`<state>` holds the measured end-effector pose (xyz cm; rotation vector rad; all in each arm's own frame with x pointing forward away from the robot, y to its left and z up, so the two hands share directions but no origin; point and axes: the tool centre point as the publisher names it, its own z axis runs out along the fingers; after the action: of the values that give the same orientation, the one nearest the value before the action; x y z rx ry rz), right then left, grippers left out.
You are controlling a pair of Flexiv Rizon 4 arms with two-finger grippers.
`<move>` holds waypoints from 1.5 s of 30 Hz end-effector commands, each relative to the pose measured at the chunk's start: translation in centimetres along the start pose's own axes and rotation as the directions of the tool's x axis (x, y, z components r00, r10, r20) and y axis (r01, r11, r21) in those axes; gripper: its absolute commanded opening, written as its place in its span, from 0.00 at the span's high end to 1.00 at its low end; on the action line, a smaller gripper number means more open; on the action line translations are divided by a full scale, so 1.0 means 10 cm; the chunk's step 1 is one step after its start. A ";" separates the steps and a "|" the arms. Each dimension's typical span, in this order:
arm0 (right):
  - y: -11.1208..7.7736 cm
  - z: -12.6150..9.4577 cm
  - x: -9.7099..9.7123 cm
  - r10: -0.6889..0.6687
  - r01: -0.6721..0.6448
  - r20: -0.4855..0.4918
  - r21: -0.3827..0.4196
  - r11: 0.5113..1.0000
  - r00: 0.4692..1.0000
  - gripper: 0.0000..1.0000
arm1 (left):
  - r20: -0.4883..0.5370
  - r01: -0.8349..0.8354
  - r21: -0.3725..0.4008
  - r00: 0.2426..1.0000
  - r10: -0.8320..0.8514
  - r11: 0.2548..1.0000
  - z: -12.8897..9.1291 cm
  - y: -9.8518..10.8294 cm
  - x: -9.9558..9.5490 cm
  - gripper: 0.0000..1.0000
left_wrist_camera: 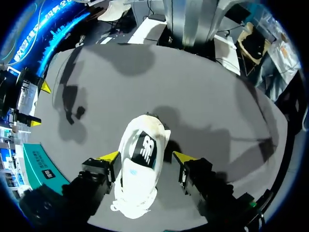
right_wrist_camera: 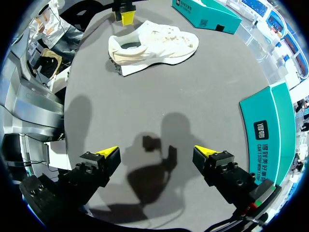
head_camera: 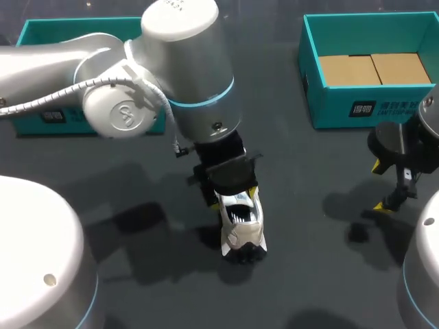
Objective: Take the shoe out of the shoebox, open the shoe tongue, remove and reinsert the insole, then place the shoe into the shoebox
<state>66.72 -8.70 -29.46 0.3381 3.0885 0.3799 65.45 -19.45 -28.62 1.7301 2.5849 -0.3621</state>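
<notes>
White fabric sneaker (left_wrist_camera: 137, 188) on dark grey table (left_wrist_camera: 217, 96): L claw (left_wrist_camera: 146, 156) apart, above it; R claw (right_wrist_camera: 157, 152) apart, empty. Risk: off-centre squeeze topples sneaker.

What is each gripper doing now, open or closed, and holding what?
Left gripper: open, above the shoe, not clamping it.
Right gripper: open, holding nothing.

You are looking down on a dark grey tabletop (head_camera: 302, 171), matte and plain, with soft shadows lying across it. One small black spot lies on the bare surface toward your right side, within a patch of shadow. It is only a darker part of that shadow.
</notes>
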 end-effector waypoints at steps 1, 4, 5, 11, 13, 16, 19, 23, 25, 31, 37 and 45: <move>-0.01 0.00 0.01 -0.001 0.001 0.003 0.000 1.000 1.000 0.00 | -0.008 0.017 -0.020 1.000 -0.017 1.000 -0.12 -0.03 0.00 0.00; -0.01 0.00 0.01 -0.001 0.001 0.003 0.000 1.000 1.000 0.00 | -0.008 0.017 -0.020 1.000 -0.017 1.000 -0.12 -0.03 0.00 0.00; -0.01 0.00 0.01 -0.001 0.001 0.003 0.000 1.000 1.000 0.00 | -0.008 0.017 -0.020 1.000 -0.017 1.000 -0.12 -0.03 0.00 0.00; -0.01 0.00 0.01 -0.001 0.001 0.003 0.000 1.000 1.000 0.00 | -0.010 0.179 -0.014 0.984 -0.179 0.984 -0.04 -0.09 0.01 0.00; -0.01 0.00 0.01 -0.001 0.001 0.003 0.000 1.000 1.000 0.00 | -0.043 0.360 -0.010 0.932 -0.360 0.933 0.00 -0.13 -0.01 0.00; -0.01 0.00 0.01 -0.001 0.001 0.003 0.000 1.000 1.000 0.00 | -0.079 0.632 -0.059 0.768 -0.635 0.772 -0.01 -0.19 -0.02 0.00; -0.01 0.00 0.01 -0.001 0.001 0.003 0.000 1.000 1.000 0.00 | -0.054 0.620 -0.095 0.778 -0.626 0.779 -0.06 -0.25 0.00 0.00; -0.01 0.00 0.01 -0.001 0.001 0.003 0.000 1.000 1.000 0.00 | -0.054 0.620 -0.095 0.778 -0.626 0.779 -0.06 -0.25 0.00 0.00; -0.01 0.00 0.01 -0.001 0.001 0.003 0.000 1.000 1.000 0.00 | -0.054 0.620 -0.095 0.778 -0.626 0.779 -0.06 -0.25 0.00 0.00; -0.01 0.00 0.01 -0.001 0.001 0.003 0.000 1.000 1.000 0.00 | -0.082 0.812 -0.125 0.565 -0.821 0.571 0.09 -0.30 -0.11 0.00; -0.01 0.00 0.01 -0.001 0.001 0.003 0.000 1.000 1.000 0.00 | -0.060 0.819 -0.144 0.552 -0.831 0.555 0.07 -0.32 -0.11 0.00; -0.01 0.00 0.01 -0.001 0.001 0.003 0.000 1.000 1.000 0.00 | 0.022 0.864 -0.177 0.482 -0.876 0.471 0.20 -0.40 -0.07 0.00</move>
<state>66.71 -8.70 -29.46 0.3382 3.0884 0.3800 62.74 -21.50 -29.31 0.2204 3.2389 -0.0818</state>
